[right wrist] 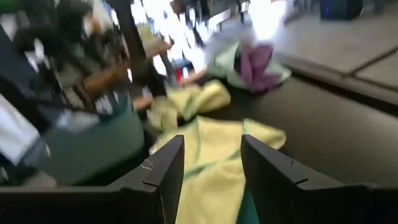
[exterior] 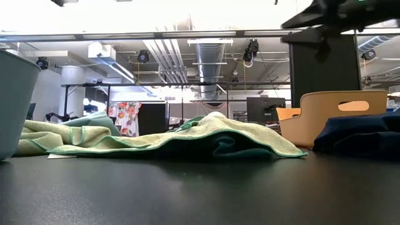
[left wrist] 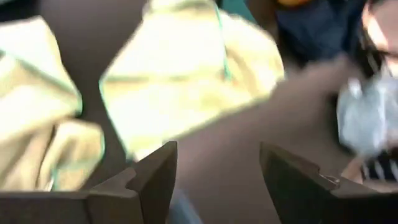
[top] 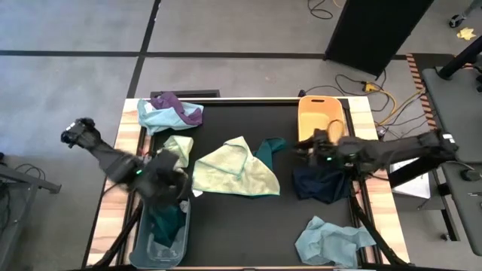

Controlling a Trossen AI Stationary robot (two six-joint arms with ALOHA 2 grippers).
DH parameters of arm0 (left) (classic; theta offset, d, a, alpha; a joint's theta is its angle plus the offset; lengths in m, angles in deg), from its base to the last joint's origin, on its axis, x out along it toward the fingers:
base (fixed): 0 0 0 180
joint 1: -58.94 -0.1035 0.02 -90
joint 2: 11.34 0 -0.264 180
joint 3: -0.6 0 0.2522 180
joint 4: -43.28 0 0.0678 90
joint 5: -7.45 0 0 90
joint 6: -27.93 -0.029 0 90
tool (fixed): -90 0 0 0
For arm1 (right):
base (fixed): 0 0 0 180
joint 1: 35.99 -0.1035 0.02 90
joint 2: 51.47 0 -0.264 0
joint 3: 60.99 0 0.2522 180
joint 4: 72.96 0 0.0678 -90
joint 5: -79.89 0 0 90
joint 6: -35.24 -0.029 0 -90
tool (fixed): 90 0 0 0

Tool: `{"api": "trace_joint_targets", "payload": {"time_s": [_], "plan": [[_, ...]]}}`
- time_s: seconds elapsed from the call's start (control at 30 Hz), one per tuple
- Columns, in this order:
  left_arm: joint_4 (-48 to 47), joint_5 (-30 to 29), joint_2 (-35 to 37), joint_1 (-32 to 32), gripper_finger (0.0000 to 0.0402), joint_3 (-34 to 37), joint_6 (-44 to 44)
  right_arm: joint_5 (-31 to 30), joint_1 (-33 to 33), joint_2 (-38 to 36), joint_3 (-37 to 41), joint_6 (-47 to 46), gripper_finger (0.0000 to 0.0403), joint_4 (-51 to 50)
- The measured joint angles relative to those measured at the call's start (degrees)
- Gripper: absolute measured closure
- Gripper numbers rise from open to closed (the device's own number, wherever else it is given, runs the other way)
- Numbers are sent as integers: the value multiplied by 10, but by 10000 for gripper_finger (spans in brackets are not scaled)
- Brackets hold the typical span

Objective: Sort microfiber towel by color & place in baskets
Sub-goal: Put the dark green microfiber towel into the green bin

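Several microfiber towels lie on the black mat: a large yellow-green one (top: 237,169) at the middle, a teal one (top: 271,149) partly under it, a small yellow-green one (top: 177,145), a purple one on a light blue one (top: 172,111) at the far left, a navy one (top: 320,184) and a light blue one (top: 331,241) on the right. My left gripper (top: 183,188) (left wrist: 214,180) is open and empty over the far end of the grey basket (top: 162,237), which holds a teal towel. My right gripper (top: 298,147) (right wrist: 211,168) is open and empty above the mat, between the teal towel and the orange basket (top: 320,117).
The orange basket (exterior: 337,112) stands at the far right of the mat and the grey basket (exterior: 12,106) at the near left corner. Bare mat lies along the near edge between the grey basket and the light blue towel. Cables run across the floor beyond the table.
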Motion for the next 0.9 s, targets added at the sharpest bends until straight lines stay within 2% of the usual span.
{"api": "trace_joint_targets", "payload": {"time_s": [0.1,0.2,0.27,0.37,0.47,0.57,0.8,0.9], "plan": [[91,14,-15,-86,189,26,-115,3,-8,73,-36,5,257,-12],[267,55,-41,-174,189,53,-274,8,-18,121,-85,4,261,-48],[390,77,-69,-222,189,70,-367,31,-23,140,-126,-6,265,-131],[500,116,-121,-279,189,72,-453,32,-38,165,-192,-24,281,-280],[512,138,-178,-317,189,55,-495,31,-58,175,-241,-35,303,-392],[512,146,-236,-344,189,33,-520,31,-78,179,-258,-55,322,-467],[520,150,-374,-372,207,-66,-520,28,-104,177,-255,-112,344,-485],[496,150,-433,-377,213,-132,-505,-3,-117,177,-256,-126,342,-484]]}}
